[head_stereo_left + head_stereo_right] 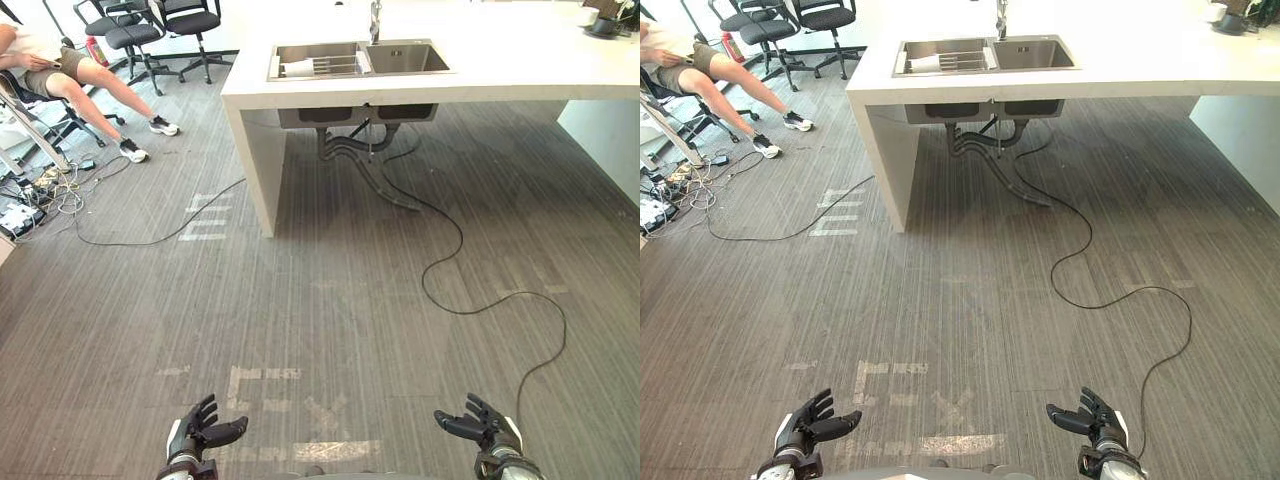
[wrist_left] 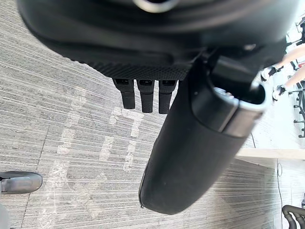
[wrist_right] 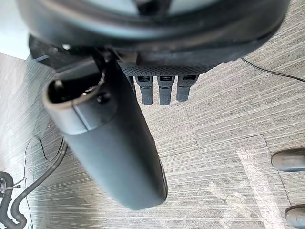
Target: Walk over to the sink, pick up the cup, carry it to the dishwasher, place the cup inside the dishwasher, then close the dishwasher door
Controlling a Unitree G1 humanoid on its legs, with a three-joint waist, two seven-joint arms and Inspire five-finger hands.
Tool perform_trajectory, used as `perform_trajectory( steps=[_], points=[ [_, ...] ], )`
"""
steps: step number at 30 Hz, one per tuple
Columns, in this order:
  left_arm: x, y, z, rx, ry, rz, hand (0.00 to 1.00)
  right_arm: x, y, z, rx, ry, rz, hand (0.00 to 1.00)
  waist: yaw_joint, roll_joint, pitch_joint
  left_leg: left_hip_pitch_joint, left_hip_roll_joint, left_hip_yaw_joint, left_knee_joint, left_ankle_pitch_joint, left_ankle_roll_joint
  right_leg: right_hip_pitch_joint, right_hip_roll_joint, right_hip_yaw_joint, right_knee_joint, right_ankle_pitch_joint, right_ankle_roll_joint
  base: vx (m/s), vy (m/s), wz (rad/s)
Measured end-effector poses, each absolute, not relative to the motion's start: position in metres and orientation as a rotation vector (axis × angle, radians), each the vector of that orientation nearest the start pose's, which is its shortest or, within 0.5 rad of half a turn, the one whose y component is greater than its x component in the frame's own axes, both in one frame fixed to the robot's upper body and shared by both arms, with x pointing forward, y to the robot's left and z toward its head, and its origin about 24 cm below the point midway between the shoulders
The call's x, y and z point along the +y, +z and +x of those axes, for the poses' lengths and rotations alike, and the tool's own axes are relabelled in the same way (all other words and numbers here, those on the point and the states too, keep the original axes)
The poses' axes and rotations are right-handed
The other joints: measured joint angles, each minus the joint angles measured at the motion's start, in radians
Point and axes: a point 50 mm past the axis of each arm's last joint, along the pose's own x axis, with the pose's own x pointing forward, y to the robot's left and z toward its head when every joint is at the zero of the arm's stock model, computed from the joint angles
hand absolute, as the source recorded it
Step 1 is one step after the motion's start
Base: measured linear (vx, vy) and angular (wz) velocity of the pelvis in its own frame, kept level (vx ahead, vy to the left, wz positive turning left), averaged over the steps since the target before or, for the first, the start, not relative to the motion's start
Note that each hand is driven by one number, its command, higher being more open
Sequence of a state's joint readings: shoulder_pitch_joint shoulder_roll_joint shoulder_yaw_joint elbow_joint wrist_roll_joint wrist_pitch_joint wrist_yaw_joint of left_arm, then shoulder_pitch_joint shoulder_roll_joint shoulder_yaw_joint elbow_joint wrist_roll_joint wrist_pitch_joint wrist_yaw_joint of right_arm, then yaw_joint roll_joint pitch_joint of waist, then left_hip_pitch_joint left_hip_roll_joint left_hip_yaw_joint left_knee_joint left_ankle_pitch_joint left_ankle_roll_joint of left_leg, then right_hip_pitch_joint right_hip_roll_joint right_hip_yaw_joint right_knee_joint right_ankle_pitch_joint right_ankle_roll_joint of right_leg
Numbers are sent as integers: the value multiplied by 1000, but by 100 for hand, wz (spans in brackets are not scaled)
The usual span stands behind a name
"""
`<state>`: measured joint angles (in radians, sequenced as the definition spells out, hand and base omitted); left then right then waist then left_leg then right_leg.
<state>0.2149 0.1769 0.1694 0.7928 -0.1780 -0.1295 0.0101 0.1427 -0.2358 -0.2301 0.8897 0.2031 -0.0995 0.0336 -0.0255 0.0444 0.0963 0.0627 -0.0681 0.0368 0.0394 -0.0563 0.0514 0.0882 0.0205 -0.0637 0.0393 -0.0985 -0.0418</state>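
You face a grey striped floor (image 1: pixel 330 300) with worn white tape marks (image 1: pixel 262 378) near you and further tape strips (image 1: pixel 205 205) beside the left leg of the far white counter (image 1: pixel 520 55), whose top holds a steel double sink (image 1: pixel 405 58), while office chairs (image 1: pixel 135 38) and a tangle of wires (image 1: pixel 55 185) sit far left.

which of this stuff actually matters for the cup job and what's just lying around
For the job:
- sink
- white object lying in its left basin, probably the cup
- left hand and right hand, both open and empty

Just lying about:
- office chairs
- seated person
- tape marks on the floor
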Motion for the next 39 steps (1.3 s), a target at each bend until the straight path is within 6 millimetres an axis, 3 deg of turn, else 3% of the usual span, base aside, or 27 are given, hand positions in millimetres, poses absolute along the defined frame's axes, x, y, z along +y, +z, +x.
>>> perform_trajectory(
  steps=[12,17,19,21,23,25,27,29,31,32,33,34,35,36,37,38,39],
  points=[
    [249,-129,100,827,373,-35,90,-275,-124,119,821,-419,52,90,6,3,-2,-29,14,37,22,-37,-7,-29,13,42,-6,0,0,28,-5,-11],
    [244,-124,110,770,386,-77,90,-281,-118,131,780,-461,57,90,10,16,2,-88,29,65,142,-127,2,-64,22,86,36,-32,19,99,21,-27],
    [241,-121,114,743,385,-88,90,-284,-115,135,768,-465,50,90,14,26,6,-107,32,72,194,-165,8,-114,22,96,156,-93,43,80,39,-20],
    [236,-117,122,718,357,-80,90,-285,-114,137,764,-466,46,90,9,35,17,-101,31,78,244,-216,24,-237,15,85,463,-169,109,93,68,-6],
    [234,-114,127,698,337,-69,90,-284,-115,135,773,-466,47,90,5,29,31,-75,21,65,274,-253,35,-327,-8,55,707,-177,120,158,52,20],
    [233,-115,128,700,332,-65,90,-285,-116,132,785,-470,46,90,4,25,36,-40,12,51,282,-283,37,-384,-55,-1,813,-209,101,247,34,26],
    [233,-113,133,686,336,-65,90,-284,-115,134,780,-463,45,90,-9,28,55,13,27,15,246,-292,28,-445,-81,-66,741,-230,92,357,-23,36],
    [231,-110,142,664,343,-86,90,-285,-113,139,770,-458,40,90,-19,51,78,45,75,-16,217,-298,9,-497,-63,-108,613,-217,84,458,-130,49],
    [234,-109,145,658,358,-89,90,-285,-112,142,767,-444,29,90,-21,44,80,86,102,-35,184,-303,-36,-531,-51,-116,427,-106,83,584,-206,42],
    [236,-110,143,666,365,-80,90,-285,-114,137,778,-447,25,90,-26,19,73,119,103,-61,190,-324,-72,-525,-66,-108,381,58,45,474,-204,42],
    [234,-113,142,679,368,-85,90,-287,-114,135,784,-454,20,90,-28,21,68,126,113,-71,211,-334,-88,-522,-67,-120,409,64,1,586,-272,38],
    [231,-115,143,688,369,-94,90,-288,-113,137,781,-455,19,90,-30,37,61,89,146,-83,312,-323,-108,-502,-41,-141,409,27,-21,463,-229,15],
    [230,-115,144,688,368,-99,90,-285,-112,142,771,-443,18,90,-29,42,69,20,169,-86,487,-274,-129,-444,-10,-154,366,16,-37,571,-284,9],
    [228,-115,145,686,366,-104,90,-283,-113,143,773,-434,16,90,-28,42,72,-20,179,-88,598,-221,-125,-401,6,-158,328,12,-43,582,-276,12],
    [226,-115,145,682,362,-112,90,-278,-115,142,775,-428,30,90,-19,38,74,-88,209,-92,806,-181,-128,-297,36,-162,251,8,-54,684,-307,8],
    [225,-114,143,678,361,-114,90,-272,-118,138,781,-429,47,90,-13,31,79,-140,241,-69,969,-183,-125,-193,62,-158,184,5,-63,541,-233,3],
    [225,-114,142,675,361,-115,90,-269,-118,139,773,-428,57,90,-6,27,81,-171,261,-48,1028,-187,-118,-147,73,-154,158,1,-69,492,-209,-12]
  ],
)
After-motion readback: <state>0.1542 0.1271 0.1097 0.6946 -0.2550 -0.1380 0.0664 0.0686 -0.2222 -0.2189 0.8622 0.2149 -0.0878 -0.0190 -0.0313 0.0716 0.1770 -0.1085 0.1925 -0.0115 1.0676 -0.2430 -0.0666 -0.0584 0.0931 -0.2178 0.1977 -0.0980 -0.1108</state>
